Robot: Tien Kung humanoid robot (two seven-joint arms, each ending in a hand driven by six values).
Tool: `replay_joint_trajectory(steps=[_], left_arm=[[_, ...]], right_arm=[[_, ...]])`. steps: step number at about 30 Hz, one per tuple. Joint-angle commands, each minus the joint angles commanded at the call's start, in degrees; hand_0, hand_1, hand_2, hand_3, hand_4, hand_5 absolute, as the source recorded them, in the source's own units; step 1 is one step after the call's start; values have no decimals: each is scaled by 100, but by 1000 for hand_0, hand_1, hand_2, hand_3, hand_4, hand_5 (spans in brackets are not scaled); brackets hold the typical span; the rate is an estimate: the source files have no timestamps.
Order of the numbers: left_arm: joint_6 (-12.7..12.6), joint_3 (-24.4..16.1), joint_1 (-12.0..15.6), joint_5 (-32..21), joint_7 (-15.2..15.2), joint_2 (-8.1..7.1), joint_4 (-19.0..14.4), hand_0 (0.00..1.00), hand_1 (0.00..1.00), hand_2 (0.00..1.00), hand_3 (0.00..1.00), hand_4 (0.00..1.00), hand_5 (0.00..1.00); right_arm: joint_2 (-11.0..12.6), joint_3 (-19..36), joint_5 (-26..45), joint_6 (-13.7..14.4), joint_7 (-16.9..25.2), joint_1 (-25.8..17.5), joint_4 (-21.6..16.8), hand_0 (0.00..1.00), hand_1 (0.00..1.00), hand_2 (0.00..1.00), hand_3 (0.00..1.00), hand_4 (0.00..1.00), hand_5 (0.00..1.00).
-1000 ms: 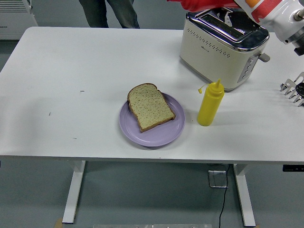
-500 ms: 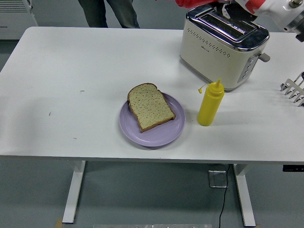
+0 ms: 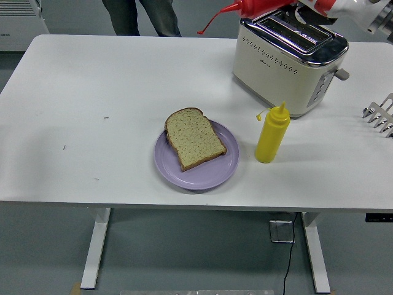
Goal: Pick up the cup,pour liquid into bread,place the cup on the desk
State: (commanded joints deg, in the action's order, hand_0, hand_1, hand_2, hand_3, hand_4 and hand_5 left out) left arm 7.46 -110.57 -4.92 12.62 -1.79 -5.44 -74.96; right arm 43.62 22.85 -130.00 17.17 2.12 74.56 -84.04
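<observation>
No cup is in view. A red squeeze bottle point(image 3: 258, 6) hangs tilted at the picture's top edge, above the toaster, its thin nozzle pointing left and down. My right hand point(image 3: 305, 8) reaches in from the upper right corner and is shut on the bottle. Most of the grasp is cut off by the frame. A slice of brown-crusted bread point(image 3: 194, 139) lies on a lilac plate point(image 3: 209, 175) near the table's front middle, well below and left of the nozzle. My left arm is not visible.
A cream and chrome toaster point(image 3: 276, 61) stands at the back right. A yellow squeeze bottle point(image 3: 271, 136) stands upright just right of the plate. Silver prongs point(image 3: 379, 114) poke in at the right edge. A person's legs point(image 3: 141, 15) show behind the table point(image 3: 92, 123).
The red bottle has shifted left, so its nozzle now shows past the toaster. My right arm has risen further out of the top right corner.
</observation>
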Motion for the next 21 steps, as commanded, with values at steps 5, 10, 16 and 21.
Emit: replay_joint_trajectory(steps=[5,10,16,21], left_arm=[[-5,-11,20,1,0,28,22,826,818,861,820,653,998],[1,-9,11,2,1,-14,3,826,819,861,820,653,998],[-1,-11,1,-1,-2,13,21,826,818,861,819,653,998],[1,-30,4,4,0,-5,7,826,818,861,819,653,998]], right_arm=[[71,-288,0,52,-5,-46,72,294,416,468,539,518,2],[218,71,0,85,-86,30,-51,298,420,467,535,512,2],[135,-495,0,63,28,-85,65,297,421,467,532,500,2],[237,138,0,104,-32,-137,-99,296,421,468,533,489,2]])
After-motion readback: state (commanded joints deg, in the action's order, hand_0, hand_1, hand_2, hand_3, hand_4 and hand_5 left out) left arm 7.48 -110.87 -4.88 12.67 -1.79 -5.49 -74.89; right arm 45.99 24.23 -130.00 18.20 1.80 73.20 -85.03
